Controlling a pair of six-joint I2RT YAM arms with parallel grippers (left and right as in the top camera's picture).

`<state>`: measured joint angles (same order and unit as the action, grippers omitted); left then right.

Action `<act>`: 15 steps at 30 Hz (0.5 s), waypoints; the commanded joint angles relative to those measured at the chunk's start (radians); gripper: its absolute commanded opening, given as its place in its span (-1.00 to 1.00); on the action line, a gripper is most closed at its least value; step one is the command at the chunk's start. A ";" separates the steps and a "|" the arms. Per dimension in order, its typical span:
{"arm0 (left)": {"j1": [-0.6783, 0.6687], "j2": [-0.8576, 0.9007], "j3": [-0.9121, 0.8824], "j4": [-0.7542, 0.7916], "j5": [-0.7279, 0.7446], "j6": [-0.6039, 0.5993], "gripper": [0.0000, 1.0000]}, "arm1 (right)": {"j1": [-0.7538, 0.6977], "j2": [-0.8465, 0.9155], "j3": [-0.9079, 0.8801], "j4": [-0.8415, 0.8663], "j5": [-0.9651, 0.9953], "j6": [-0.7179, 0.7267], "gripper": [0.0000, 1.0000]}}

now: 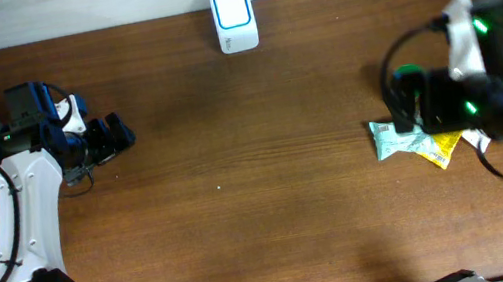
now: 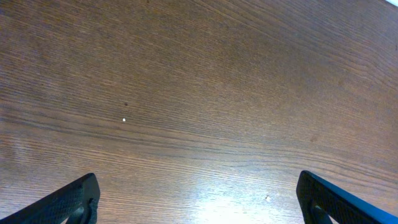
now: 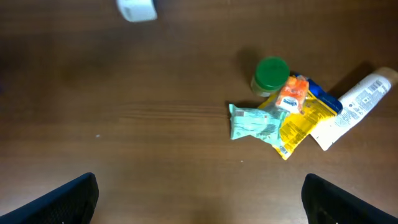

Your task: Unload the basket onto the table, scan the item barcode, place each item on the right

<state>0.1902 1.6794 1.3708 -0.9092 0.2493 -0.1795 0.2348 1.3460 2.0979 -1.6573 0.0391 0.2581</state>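
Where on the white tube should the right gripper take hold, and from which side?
Come straight down on the white tube, with the jaws across its narrow width near mid-body. It lies flat and slanted. The side away from the pile is clear, while the yellow packet crowds its wide lower end. The right gripper is open.

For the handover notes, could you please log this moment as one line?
left end effector: open, empty | right end effector: open, empty | green packet: on table, not held | scanner: nothing presented
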 commanded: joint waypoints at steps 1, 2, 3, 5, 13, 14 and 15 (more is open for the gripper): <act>0.003 0.015 -0.002 -0.001 -0.003 0.002 0.98 | 0.016 -0.073 0.003 -0.019 -0.010 0.012 0.97; 0.003 0.015 -0.002 -0.001 -0.003 0.002 0.98 | 0.016 -0.086 0.003 -0.019 -0.010 0.012 0.96; 0.003 0.015 -0.002 -0.001 -0.003 0.002 0.98 | 0.016 -0.105 0.003 -0.020 -0.009 0.012 0.97; 0.003 0.015 -0.002 -0.001 -0.003 0.002 0.98 | 0.016 -0.135 0.003 -0.021 -0.009 0.012 0.97; 0.003 0.015 -0.002 -0.001 -0.003 0.002 0.98 | 0.015 -0.201 0.003 -0.008 0.023 0.011 0.96; 0.003 0.015 -0.002 -0.001 -0.003 0.002 0.98 | 0.015 -0.201 0.003 -0.002 0.040 0.011 0.96; 0.003 0.015 -0.002 -0.001 -0.003 0.002 0.98 | 0.015 -0.201 0.003 0.007 0.064 0.011 0.96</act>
<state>0.1902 1.6794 1.3708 -0.9092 0.2493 -0.1795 0.2432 1.1461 2.0975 -1.6711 0.0429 0.2626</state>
